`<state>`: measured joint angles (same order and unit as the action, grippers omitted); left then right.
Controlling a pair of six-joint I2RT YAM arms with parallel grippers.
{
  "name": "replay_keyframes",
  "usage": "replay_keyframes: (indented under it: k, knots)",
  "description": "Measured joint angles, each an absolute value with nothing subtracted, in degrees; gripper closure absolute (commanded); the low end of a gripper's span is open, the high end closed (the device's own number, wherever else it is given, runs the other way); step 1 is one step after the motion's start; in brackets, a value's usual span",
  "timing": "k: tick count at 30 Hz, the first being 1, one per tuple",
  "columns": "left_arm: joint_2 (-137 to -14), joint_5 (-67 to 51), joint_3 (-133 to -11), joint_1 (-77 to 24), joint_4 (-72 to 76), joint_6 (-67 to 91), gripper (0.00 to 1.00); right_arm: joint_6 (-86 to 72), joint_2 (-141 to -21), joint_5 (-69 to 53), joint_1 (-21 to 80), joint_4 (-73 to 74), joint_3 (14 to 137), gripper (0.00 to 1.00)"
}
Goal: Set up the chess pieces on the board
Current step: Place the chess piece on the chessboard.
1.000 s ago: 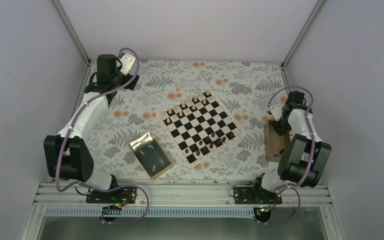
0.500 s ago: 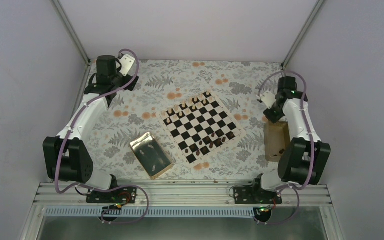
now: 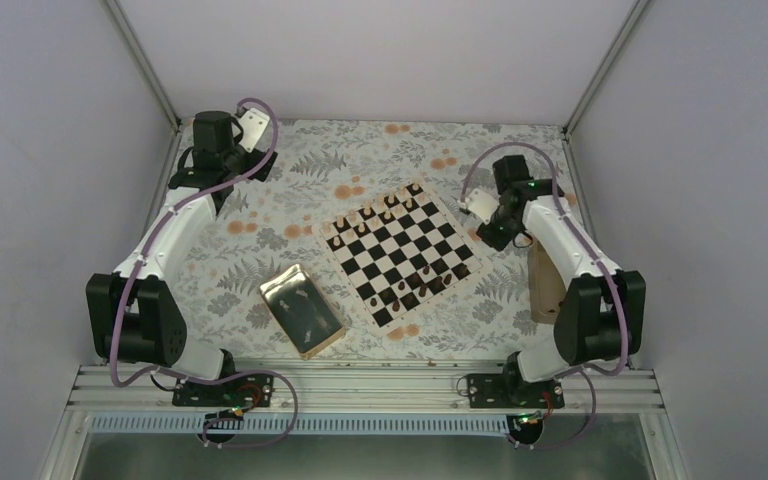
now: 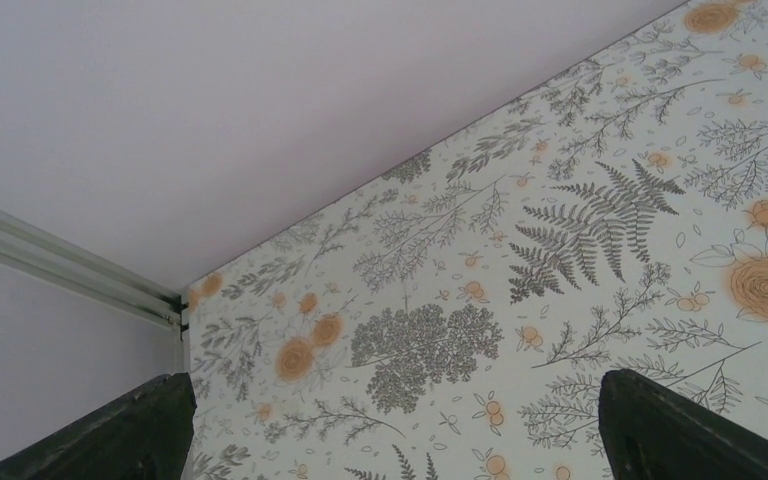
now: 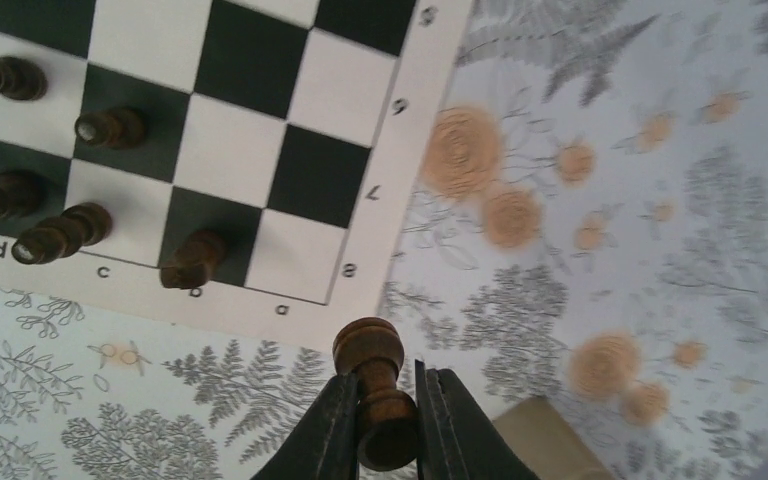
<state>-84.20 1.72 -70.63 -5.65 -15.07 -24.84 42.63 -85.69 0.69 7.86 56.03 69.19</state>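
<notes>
Nearest the arm bases, a shiny gold rectangular tray (image 3: 302,310) sits on the worktop (image 3: 290,200), which is covered in a fern-and-flower print. To its right lies the square black-and-cream checkered board (image 3: 405,247) with a pale wooden rim. Dark brown wooden chess pieces (image 5: 195,260) stand along its edge rows. Just off the board's right corner, the right gripper (image 5: 385,385) is clenched on a dark brown pawn-shaped piece (image 5: 368,345), whose round base pokes out past the fingertips. Toward the far left corner, the left gripper (image 4: 392,400) hangs released, jaws spread wide, grasping nothing.
</notes>
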Motion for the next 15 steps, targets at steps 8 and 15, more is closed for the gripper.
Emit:
replay_keyframes:
  k: [8,15]
  knots:
    - [-84.20,1.74,-70.22,-5.65,-15.09,-24.84,0.00,40.14,-88.88,0.34,11.05,52.69,61.76,0.86]
    - [-84.20,1.72,-70.22,-5.65,-15.07,-24.82,0.00,38.89,-90.94,0.16,12.01,49.74,59.61,0.85]
